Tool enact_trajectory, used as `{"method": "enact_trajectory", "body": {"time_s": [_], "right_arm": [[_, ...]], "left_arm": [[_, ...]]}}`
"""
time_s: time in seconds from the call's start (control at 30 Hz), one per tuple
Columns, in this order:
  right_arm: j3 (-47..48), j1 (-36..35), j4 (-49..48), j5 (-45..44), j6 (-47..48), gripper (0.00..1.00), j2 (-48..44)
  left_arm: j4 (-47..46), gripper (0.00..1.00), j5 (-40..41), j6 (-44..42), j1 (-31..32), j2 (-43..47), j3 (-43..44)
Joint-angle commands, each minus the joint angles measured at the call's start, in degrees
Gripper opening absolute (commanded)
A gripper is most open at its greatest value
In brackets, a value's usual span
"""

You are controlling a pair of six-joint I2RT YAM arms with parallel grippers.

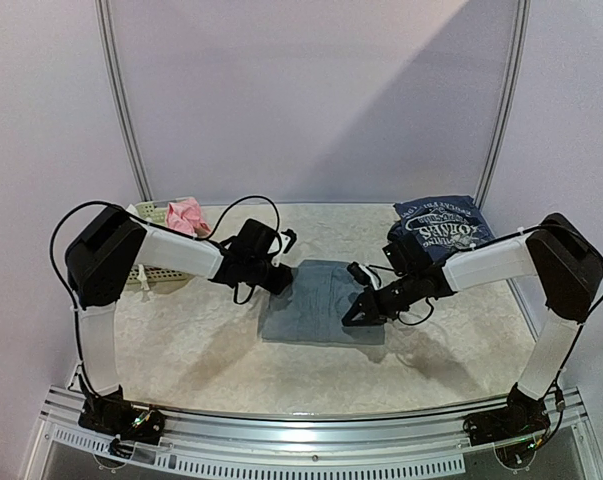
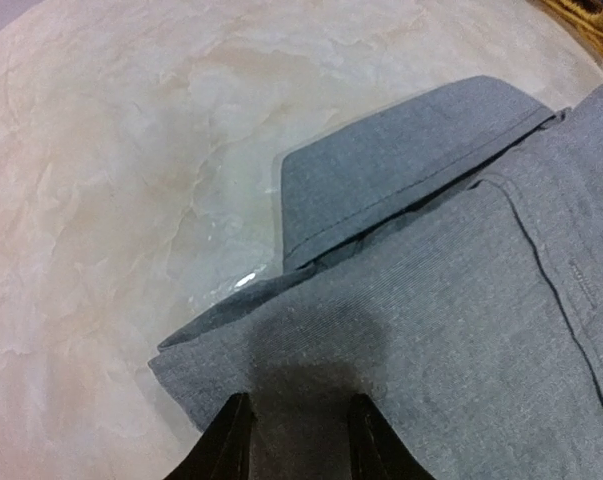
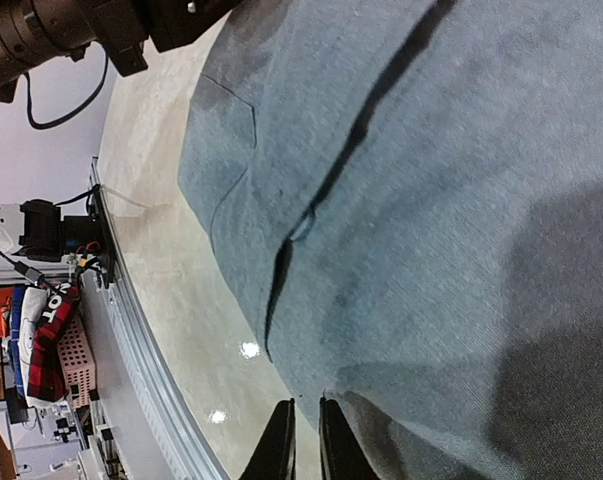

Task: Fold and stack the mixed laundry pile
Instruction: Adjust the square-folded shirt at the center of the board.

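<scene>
Grey shirt [image 1: 316, 300] – soft, limp, likely to sag – best pinched at folded corners; left gripper [image 2: 301, 402] jaws apart over cloth, right gripper [image 3: 303, 408] clenched at edge, hold unclear.

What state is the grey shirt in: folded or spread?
Folded: the grey shirt lies as a compact rectangle, layered edges showing in the left wrist view.

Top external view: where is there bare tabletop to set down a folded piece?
Bare: the near strip between the grey shirt and the front rail, and the far middle between the pink piece and the navy tee. Crowded: the centre, with the left end effector and right end effector at the shirt.
</scene>
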State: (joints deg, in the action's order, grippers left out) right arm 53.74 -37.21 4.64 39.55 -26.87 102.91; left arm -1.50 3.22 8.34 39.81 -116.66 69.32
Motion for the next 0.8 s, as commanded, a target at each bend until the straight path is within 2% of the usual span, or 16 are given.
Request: {"method": "enact_trajectory", "body": {"time_s": [0.0, 0.47, 0.63, 0.77], "right_arm": [[-2.8, 0.0, -2.4, -1.1, -1.2, 0.1, -0.3], [-5.7, 0.0, -3.2, -2.8, -2.0, 0.1, 3.6], [-4.9, 0.0, -2.2, -3.3, -2.3, 0.11, 0.8], [-3.2, 0.0, 0.6, -4.5, -1.3, 0.11, -2.7]], "left_arm": [[-1.0, 0.34, -1.2, 0.8, -1.6, -3.0, 0.6], [-1.0, 0.33, -2.8, 1.7, -3.3, -4.9, 1.0], [-0.9, 0.34, -1.9, 1.1, -3.3, -1.5, -0.6], [-0.5, 0.41, 0.0, 0.1, -3.0, 2.9, -2.7]]}}
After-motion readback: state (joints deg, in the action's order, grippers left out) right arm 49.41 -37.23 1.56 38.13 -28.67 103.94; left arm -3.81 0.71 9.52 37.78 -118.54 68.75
